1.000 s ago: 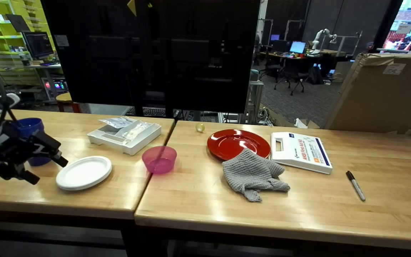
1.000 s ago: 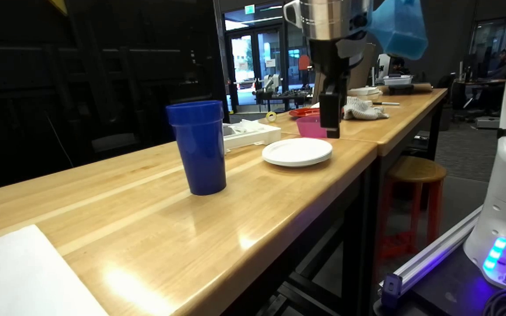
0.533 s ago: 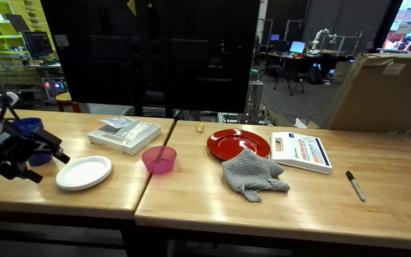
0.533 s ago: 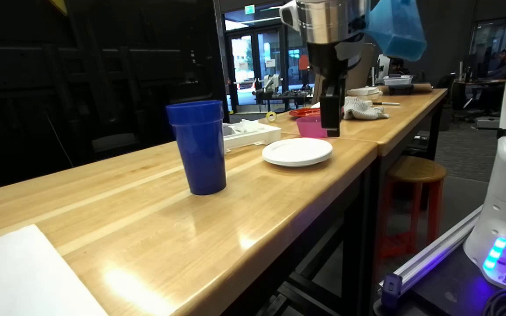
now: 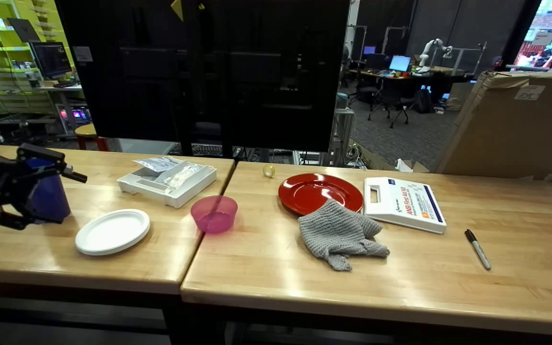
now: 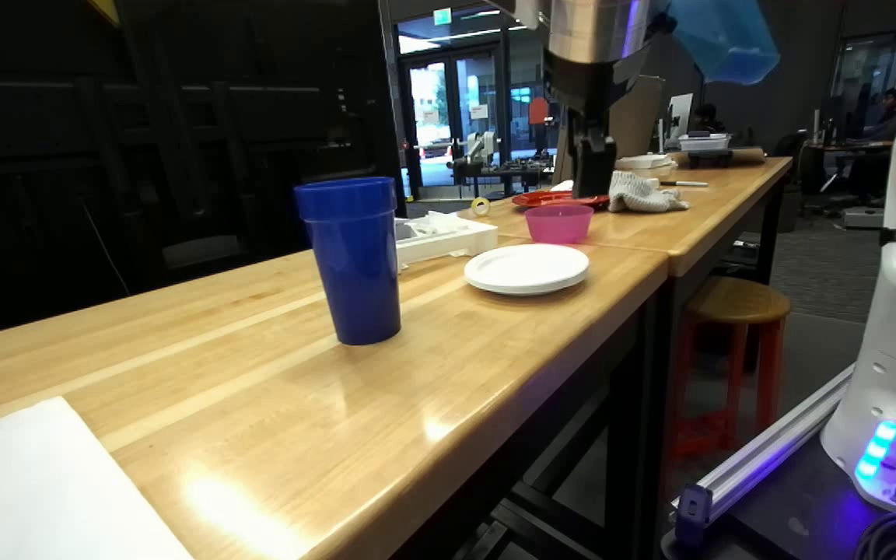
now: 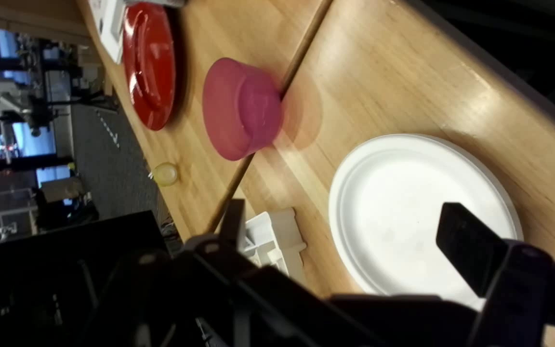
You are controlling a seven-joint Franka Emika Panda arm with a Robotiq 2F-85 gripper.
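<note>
Clearly your pincer (image 7: 347, 231) stands spread wide, holding nothing, not touching the white plates (image 7: 403, 202); they look light, fairly stiff, perhaps slick, so favour the raised rim. They lie on the surface (image 5: 170, 258) between blue cup (image 6: 355, 264) and pink bowl (image 6: 559, 225).

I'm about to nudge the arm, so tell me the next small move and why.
Probably ease the open jaws slightly toward the white plates: the jaws hold nothing, and in the wrist view the plates look nearest, with the pink bowl farther off.
</note>
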